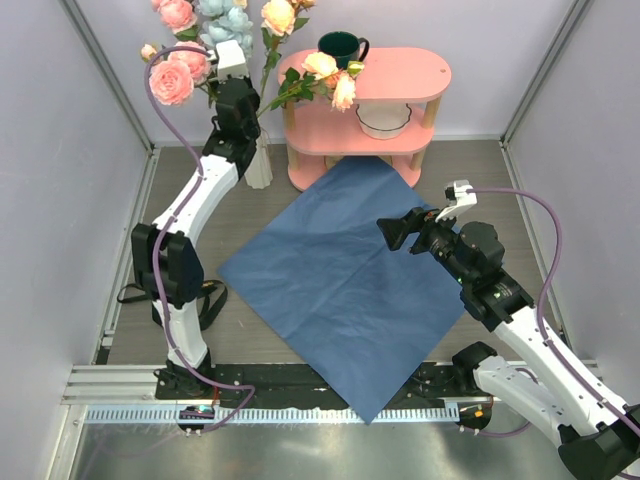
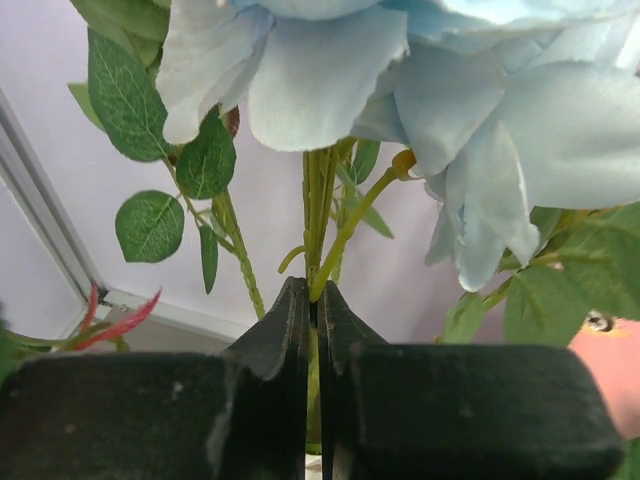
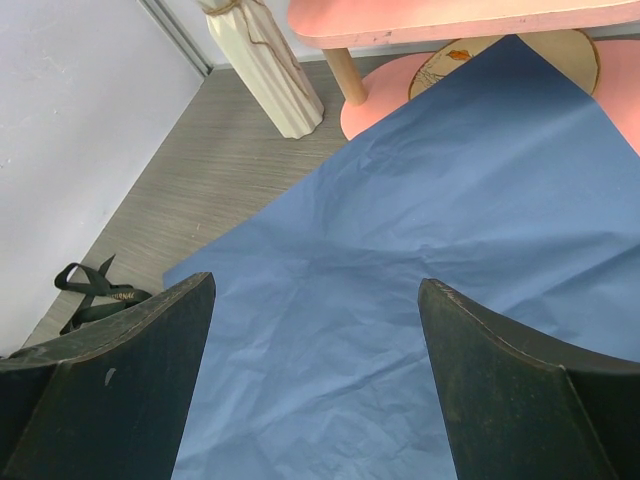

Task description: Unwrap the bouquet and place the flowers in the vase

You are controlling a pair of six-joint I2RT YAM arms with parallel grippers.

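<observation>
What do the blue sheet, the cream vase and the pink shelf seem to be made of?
Blue sheet: likely thin matte paper; fine creases show.
Vase: perhaps ceramic or plastic; cream, ribbed, smooth surface; the look leaves it open.
Pink shelf: seemingly painted wood, matte, standing on bare pale wooden legs.

The flat sheet (image 1: 340,270) is leaving the middle open from the near side, with only the spread-jawed right gripper (image 1: 395,232) hanging over its right part and the ribbon (image 1: 205,300) lying low beside the left arm (image 1: 190,210). The shelf (image 1: 420,75), carrying a mug (image 1: 340,47) and a bowl (image 1: 383,120), is blocking the far side, with the vase (image 1: 260,165) standing just left of it. The flowers (image 1: 175,80) are crowding the air above the vase and leaning over the shelf top beside the mug, and the left gripper (image 2: 313,310), clamped on their stems, is filling the gap among them.
</observation>
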